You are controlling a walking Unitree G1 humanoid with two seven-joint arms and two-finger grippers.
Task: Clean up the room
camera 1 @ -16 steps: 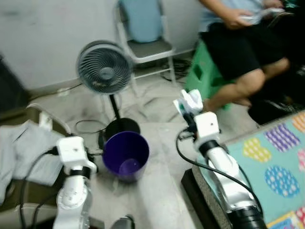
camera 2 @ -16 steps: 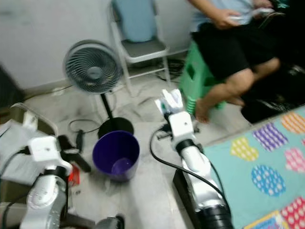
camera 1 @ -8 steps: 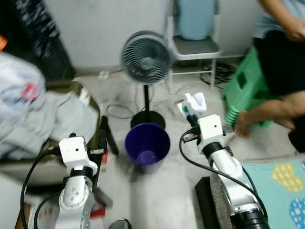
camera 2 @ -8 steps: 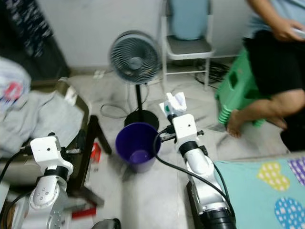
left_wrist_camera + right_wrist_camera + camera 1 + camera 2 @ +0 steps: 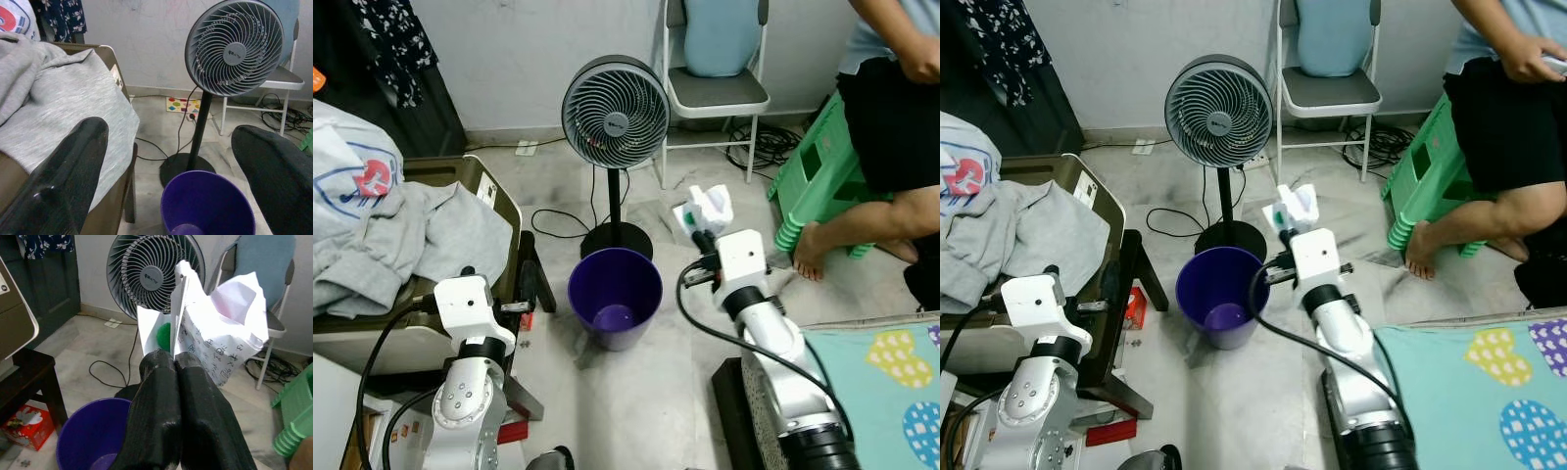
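Steadier now, the head camera has stopped swinging and the purple bin (image 5: 615,297) sits sharp at the middle of the floor, while the right gripper (image 5: 177,363) keeps the same grasp as half a second ago: fingers pinched tight on a crumpled paper wrapper (image 5: 222,322). That wrapper hangs just to the bin's right and slightly behind its rim, higher than the opening, so the drop likely needs a short reach leftward over the bin. The left gripper (image 5: 166,161) waits spread wide and empty on the bin's left, pointing forward past it. A fan (image 5: 615,101) stands directly behind the bin.
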